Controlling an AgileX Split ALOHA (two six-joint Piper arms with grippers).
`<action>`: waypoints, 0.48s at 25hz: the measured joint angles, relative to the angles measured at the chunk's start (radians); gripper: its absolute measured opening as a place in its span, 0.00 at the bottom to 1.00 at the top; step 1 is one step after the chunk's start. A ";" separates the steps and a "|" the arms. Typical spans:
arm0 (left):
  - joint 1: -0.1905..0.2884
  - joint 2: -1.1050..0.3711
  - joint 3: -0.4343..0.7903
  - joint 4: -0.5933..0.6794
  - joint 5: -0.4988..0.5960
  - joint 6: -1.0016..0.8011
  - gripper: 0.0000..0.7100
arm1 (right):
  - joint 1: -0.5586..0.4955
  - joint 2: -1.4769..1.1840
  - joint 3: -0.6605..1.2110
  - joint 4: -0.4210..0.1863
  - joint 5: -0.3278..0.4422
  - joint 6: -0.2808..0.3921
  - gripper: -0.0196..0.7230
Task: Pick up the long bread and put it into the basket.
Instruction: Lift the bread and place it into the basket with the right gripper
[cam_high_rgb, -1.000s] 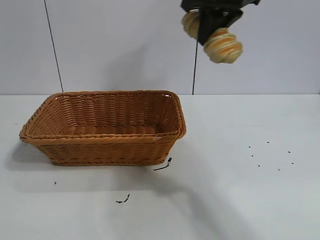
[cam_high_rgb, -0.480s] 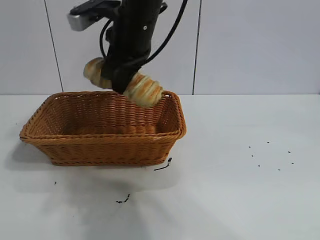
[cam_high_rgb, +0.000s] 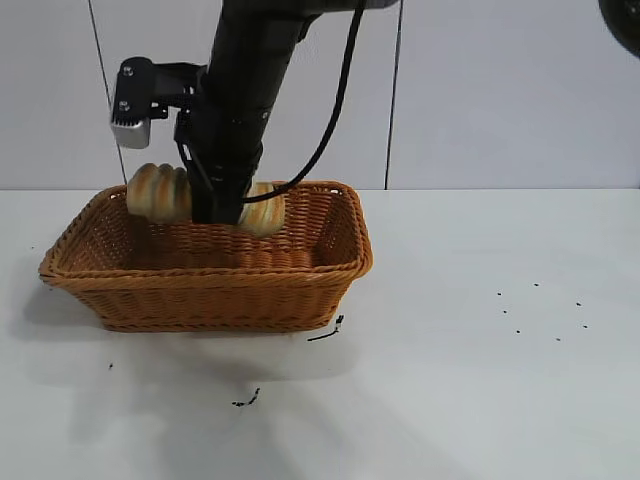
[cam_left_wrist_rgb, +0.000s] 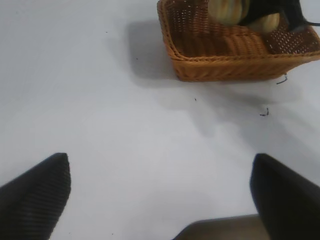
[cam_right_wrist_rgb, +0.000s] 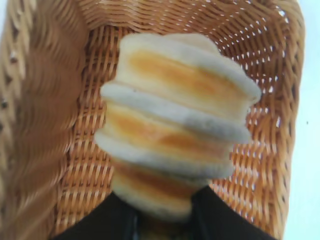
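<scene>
The long bread (cam_high_rgb: 160, 192), tan with orange-brown ridges, hangs crosswise inside the basket (cam_high_rgb: 200, 272), level with its rim. My right gripper (cam_high_rgb: 215, 205) comes down from above and is shut on the loaf's middle. In the right wrist view the bread (cam_right_wrist_rgb: 175, 125) fills the centre above the woven basket floor (cam_right_wrist_rgb: 75, 165), with the right gripper (cam_right_wrist_rgb: 162, 215) pinching its middle between black fingers (cam_right_wrist_rgb: 107, 220). My left gripper (cam_left_wrist_rgb: 160, 195) stands open over bare table, far from the basket (cam_left_wrist_rgb: 225, 67), where the bread (cam_left_wrist_rgb: 227, 10) shows.
Small black scraps (cam_high_rgb: 325, 333) lie beside the basket's front corner, and another (cam_high_rgb: 247, 400) lies nearer the front. Black specks (cam_high_rgb: 540, 310) dot the white table at the right. A wall with a hanging black cable (cam_high_rgb: 393, 100) stands behind.
My right arm has carried the bread from high at the upper right down and to the left into the basket. The grip has stayed the same.
</scene>
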 joint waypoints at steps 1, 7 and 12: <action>0.000 0.000 0.000 0.000 0.000 0.000 0.98 | -0.004 0.009 0.000 0.001 -0.001 0.000 0.24; 0.000 0.000 0.000 0.000 0.000 0.000 0.98 | -0.035 0.025 0.000 0.028 -0.014 0.003 0.54; 0.000 0.000 0.000 0.000 0.000 0.000 0.98 | -0.046 0.025 0.000 0.041 -0.032 0.018 0.83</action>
